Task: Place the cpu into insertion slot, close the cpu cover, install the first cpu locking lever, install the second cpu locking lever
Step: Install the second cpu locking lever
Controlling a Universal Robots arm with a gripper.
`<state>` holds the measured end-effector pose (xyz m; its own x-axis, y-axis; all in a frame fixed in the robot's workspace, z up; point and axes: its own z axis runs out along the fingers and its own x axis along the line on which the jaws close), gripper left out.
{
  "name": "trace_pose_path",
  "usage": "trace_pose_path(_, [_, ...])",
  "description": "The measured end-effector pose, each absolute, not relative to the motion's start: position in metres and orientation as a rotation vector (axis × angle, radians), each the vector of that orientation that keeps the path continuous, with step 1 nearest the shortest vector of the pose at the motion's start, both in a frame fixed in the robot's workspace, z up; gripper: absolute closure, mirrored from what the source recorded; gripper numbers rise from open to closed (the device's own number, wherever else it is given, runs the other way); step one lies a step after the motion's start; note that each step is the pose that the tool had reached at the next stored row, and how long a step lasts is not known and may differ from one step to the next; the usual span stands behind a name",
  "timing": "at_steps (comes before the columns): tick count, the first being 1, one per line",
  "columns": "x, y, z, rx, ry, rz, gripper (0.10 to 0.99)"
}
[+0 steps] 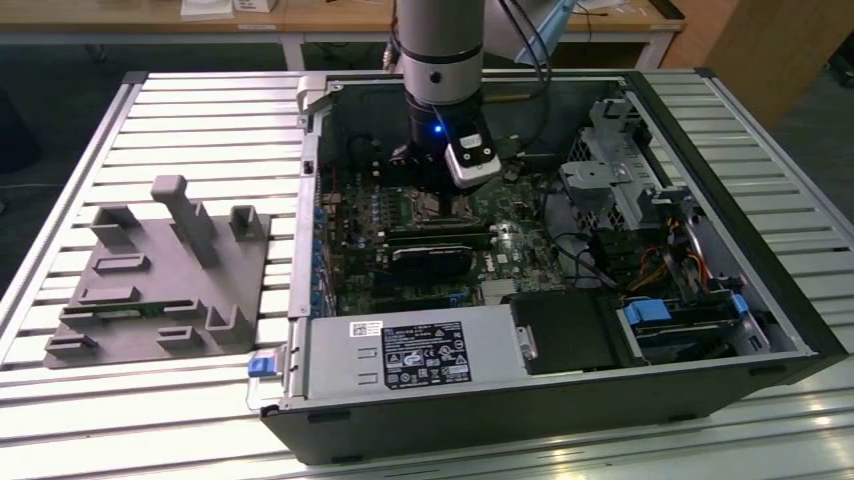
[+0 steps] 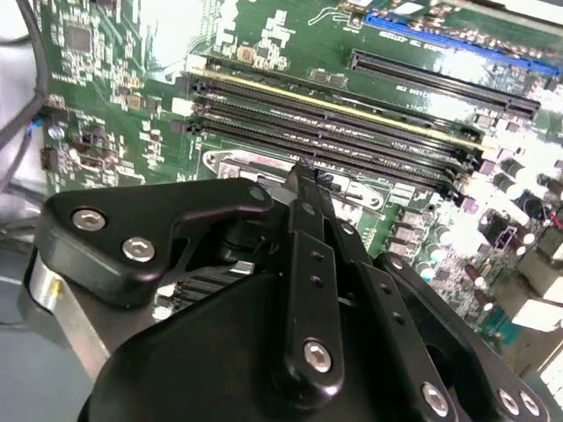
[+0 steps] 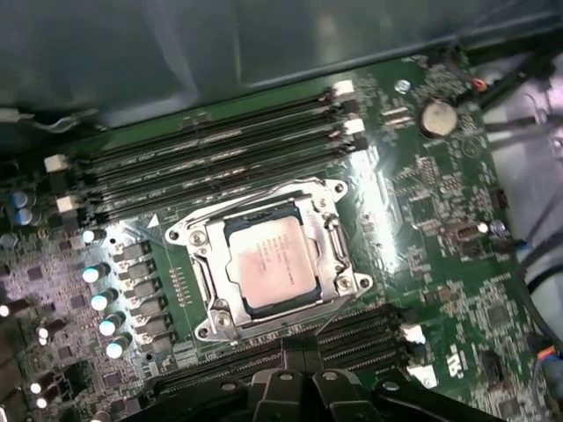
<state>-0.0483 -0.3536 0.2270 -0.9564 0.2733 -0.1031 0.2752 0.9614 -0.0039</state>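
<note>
At the near edge of the slatted counter (image 1: pixel 747 440) lies an open computer case (image 1: pixel 787 330) on its side. Its nearest compartment holds a power supply (image 1: pixel 407 355) with a white label; beside it, toward the exterior view's right, a black box and a blue-tabbed drive bay (image 1: pixel 667 320) fill the corner. Deeper in, the case floor carries the green motherboard (image 1: pixel 521 255), with a black graphics card (image 1: pixel 430 262) standing across it.

Beyond the card, the arm reaches down into the case and the gripper (image 3: pixel 299 356) hangs just above the board at the socket's edge; its fingers are closed. In the first wrist view the cpu (image 3: pixel 271 262) sits in the insertion slot (image 3: pixel 230 280), and the cpu cover (image 3: pixel 332 242) lies down around it, framing its pale face. Long black memory slots (image 3: pixel 211 163) run alongside the socket.

On the counter toward the exterior view's left, close beside the case, rests a grey parts fixture (image 1: pixel 160 280).
</note>
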Motion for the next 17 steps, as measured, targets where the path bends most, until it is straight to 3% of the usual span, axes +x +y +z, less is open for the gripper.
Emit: trace_pose_path(17, [-0.063, -0.36, 0.212, 0.228, 3.032, 0.004, 0.98])
